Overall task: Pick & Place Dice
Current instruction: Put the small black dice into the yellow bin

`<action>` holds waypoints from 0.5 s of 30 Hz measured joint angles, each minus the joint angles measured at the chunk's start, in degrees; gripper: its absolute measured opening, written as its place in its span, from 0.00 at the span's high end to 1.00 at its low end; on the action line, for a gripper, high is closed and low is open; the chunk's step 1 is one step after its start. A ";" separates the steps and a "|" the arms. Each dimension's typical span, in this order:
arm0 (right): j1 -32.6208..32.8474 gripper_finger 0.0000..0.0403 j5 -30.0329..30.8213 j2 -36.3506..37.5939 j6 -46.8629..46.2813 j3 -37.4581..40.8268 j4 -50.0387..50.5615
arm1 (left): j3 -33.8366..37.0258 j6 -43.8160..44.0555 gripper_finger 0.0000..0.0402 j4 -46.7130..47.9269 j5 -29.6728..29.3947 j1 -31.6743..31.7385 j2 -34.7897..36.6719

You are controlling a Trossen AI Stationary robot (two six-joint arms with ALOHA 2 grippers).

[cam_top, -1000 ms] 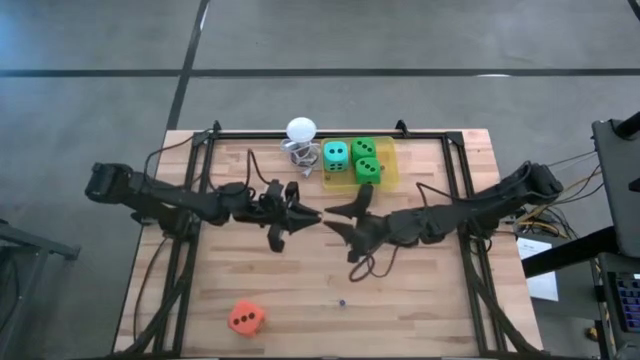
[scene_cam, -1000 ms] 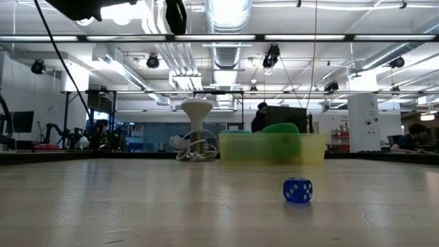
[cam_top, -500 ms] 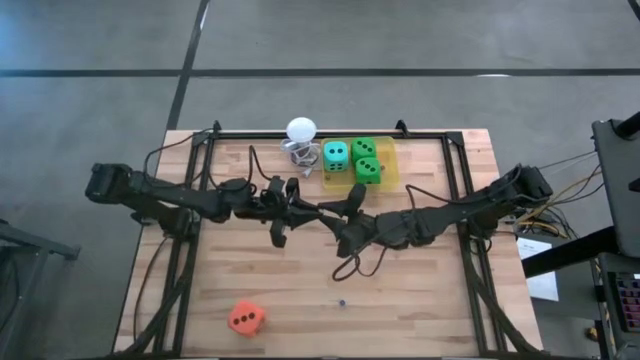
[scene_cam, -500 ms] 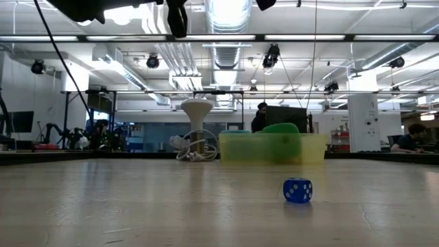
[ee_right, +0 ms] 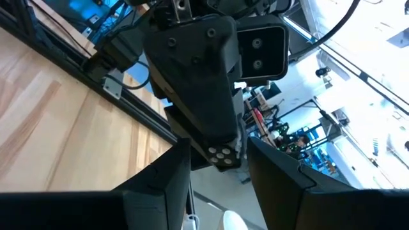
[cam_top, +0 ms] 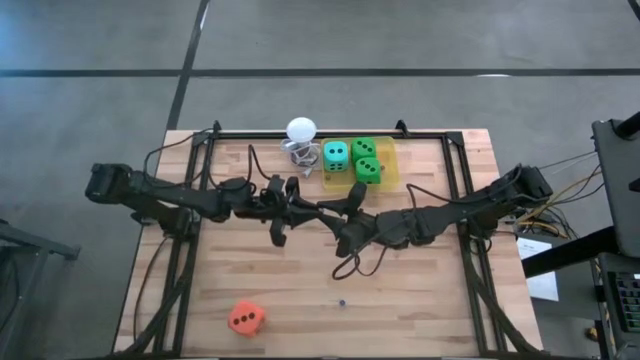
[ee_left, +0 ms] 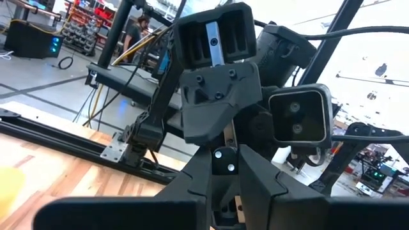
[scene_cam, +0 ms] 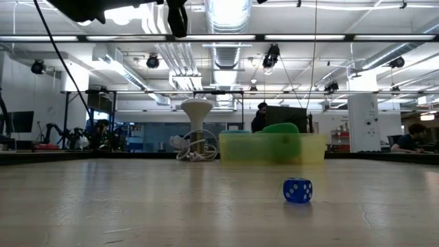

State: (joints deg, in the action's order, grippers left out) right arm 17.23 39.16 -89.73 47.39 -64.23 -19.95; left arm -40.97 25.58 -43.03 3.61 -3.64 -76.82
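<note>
Our left gripper (cam_top: 300, 213) and right gripper (cam_top: 345, 212) meet mid-table; the right's fingers are spread around the left, which is nearly closed. Three dice sit in the tray (cam_top: 388, 160). The orange die (cam_top: 245, 318) lies near the front edge, so next we judge one arm must reach it.

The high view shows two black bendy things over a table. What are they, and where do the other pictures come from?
They are two robot arms. Each ends in a pincher: the left gripper and the right gripper sit nose to nose mid-table. One camera looks down from above, one sits at table height, and one rides on each wrist. On the table lie an orange die, a tiny blue die, and a white ball on a stand. A yellow tray holds a teal die and two green dice. The left gripper holds a small black die.
</note>
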 joint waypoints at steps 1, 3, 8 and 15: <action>0.00 0.63 0.00 0.00 0.03 0.00 0.02 | 0.00 0.00 0.88 -0.02 -0.05 0.05 0.00; 0.00 0.63 0.00 0.00 -0.11 0.00 0.03 | 0.00 0.00 0.88 0.00 -0.12 0.18 0.00; 0.00 0.63 0.00 0.00 -0.57 0.06 0.01 | 0.00 0.00 0.88 0.02 -0.12 0.42 0.00; 0.00 0.66 0.00 0.02 -0.76 0.04 -0.02 | 0.00 0.00 0.88 0.02 -0.12 0.42 0.00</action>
State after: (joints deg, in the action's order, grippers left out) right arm 17.23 39.16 -89.71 46.62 -64.18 -19.97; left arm -40.97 25.58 -43.00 3.49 -3.22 -76.82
